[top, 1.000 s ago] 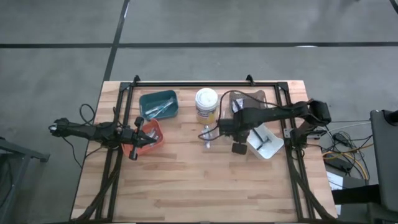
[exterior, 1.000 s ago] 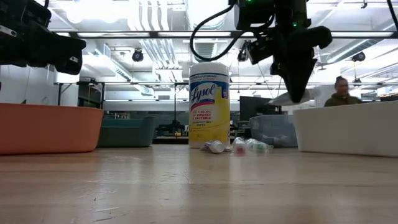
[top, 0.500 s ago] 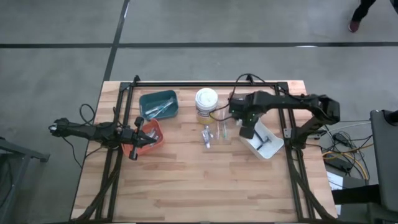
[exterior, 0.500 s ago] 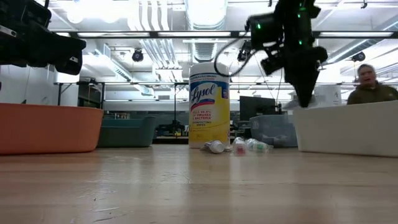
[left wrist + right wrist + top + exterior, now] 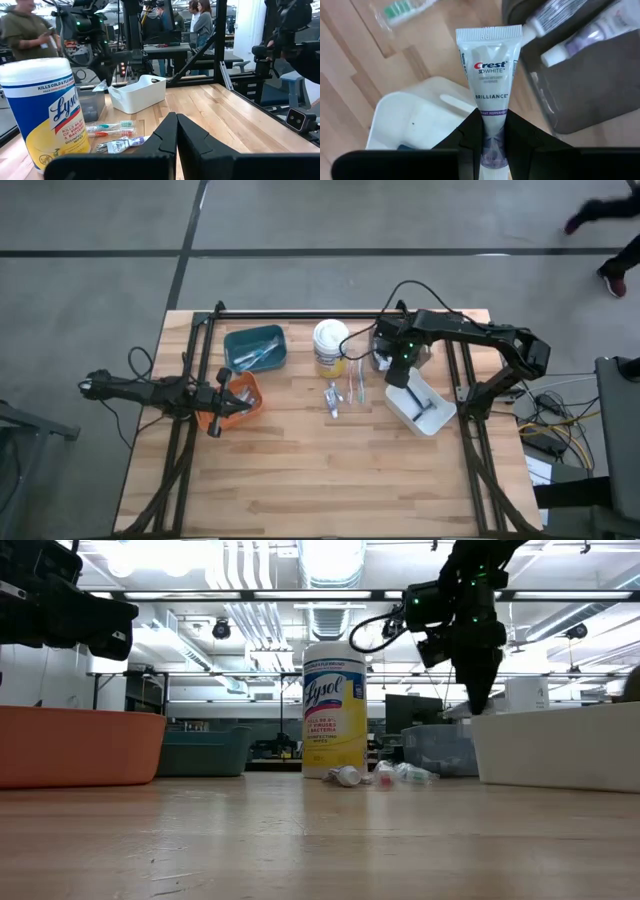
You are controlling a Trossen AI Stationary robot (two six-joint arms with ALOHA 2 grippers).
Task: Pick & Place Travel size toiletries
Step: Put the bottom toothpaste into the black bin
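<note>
Right gripper point(image 5: 494, 131), clamped on toothpaste tube point(image 5: 491, 85), has moved toward grey bin point(image 5: 420, 408).

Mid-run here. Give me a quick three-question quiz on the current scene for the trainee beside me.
1. True or false: the right tool is gripping a tube.
2. Which bin is nearest the left tool? A teal bin, B orange bin, C white bin.
3. Fill in: the left tool's jaws are ___.

Key: 1 true; 2 B; 3 shut.
</note>
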